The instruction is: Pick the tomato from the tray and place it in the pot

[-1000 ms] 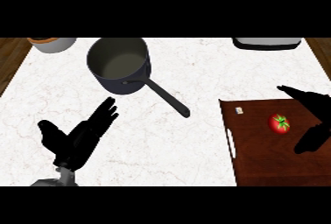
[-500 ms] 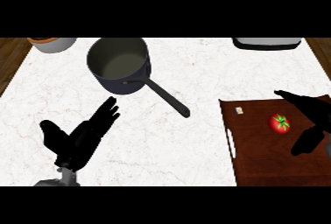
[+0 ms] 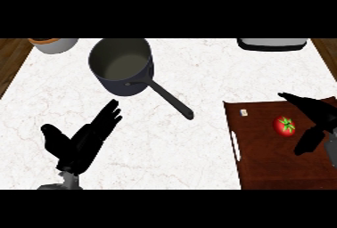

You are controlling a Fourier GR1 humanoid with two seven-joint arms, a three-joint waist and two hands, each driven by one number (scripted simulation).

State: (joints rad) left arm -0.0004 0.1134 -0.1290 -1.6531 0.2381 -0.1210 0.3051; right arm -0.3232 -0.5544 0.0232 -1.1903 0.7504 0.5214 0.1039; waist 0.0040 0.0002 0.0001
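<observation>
reach step: right hand (image 3: pixel 314 121), fingers spread wide, just beside small red tomato (image 3: pixel 285 126) on dark wooden tray (image 3: pixel 263 160); next, close round it, carry to dark metal pot (image 3: pixel 122 67).

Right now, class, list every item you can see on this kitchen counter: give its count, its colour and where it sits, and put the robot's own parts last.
Round red tomato with green stem: one, red, on the tray, at the right.
Dark brown wooden tray: one, brown, right side of the counter.
Dark grey metal pot with long handle: one, dark grey, far centre-left, handle pointing toward the tray.
Small white tag: one, white, at the tray's far left corner.
White round container: one, white, far left edge, partly cut off.
Grey and white object: one, far right edge, partly cut off.
White marble counter: one, white.
Left robot hand: one, black, open, near left.
Right robot hand: one, black, open, beside the tomato.
</observation>
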